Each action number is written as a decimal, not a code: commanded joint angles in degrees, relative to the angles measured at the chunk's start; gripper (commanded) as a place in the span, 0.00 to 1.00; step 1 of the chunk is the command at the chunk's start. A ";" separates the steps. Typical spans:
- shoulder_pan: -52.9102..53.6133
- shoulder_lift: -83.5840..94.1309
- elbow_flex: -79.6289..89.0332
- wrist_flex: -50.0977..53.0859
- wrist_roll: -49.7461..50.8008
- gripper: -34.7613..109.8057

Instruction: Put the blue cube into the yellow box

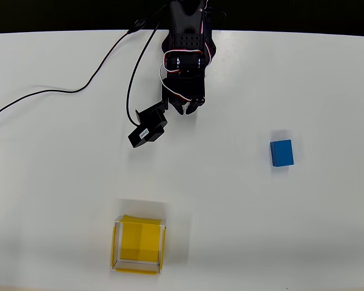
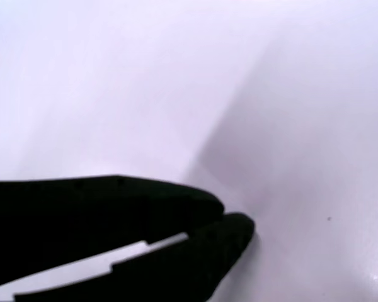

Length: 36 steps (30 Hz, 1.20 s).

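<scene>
- Gripper (image 1: 188, 108) at the top middle of the overhead view, just below the black arm (image 1: 187, 42), over bare white table (image 1: 60, 182).
- Fingers (image 2: 195, 217) dark in the wrist view, tips pressed together with no gap at the front; only a thin pale slit further back between them.
- Closed, then, and with nothing held: no blue between the tips, only blurred white surface behind.
- Small black camera block (image 1: 148, 128) sticking out to the lower left of the gripper in the overhead view; thin black cables (image 1: 79, 90) running from the arm to the left edge.
- Blue cube (image 1: 281, 153) flat on the table, to the right and lower than the gripper in the overhead view, well apart from it and touching nothing.
- Yellow box (image 1: 116, 245) near the bottom edge, left of centre, open top upward, yellow floor bare, nothing inside.
- Cube and box well apart from each other, on opposite sides of the gripper's line.
- Judged from this: no part of the task done yet. Cube not grasped, not lifted, not in the box.
- Still left, as it seems: open the claw, reach right to the cube, close on it, lift, carry across to the box at lower left, release above the floor of it.
- Probably the very start, or the approach not begun.
</scene>
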 commanded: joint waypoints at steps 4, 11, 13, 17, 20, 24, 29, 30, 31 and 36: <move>-2.64 1.58 1.67 0.53 3.43 0.24; -3.16 1.58 1.67 0.44 4.48 0.24; -2.29 1.49 1.58 0.44 3.60 0.24; -2.37 -1.85 -0.97 -0.62 -0.09 0.27; -2.72 -8.44 -7.65 -5.71 3.96 0.32; -3.78 -19.69 -19.34 -11.69 8.09 0.39; -6.86 -35.51 -36.65 -15.29 14.33 0.44; -7.82 -39.38 -40.78 -14.85 15.91 0.43; -8.79 -43.15 -44.91 -14.50 17.84 0.43; -13.27 -59.33 -62.67 -11.78 23.47 0.43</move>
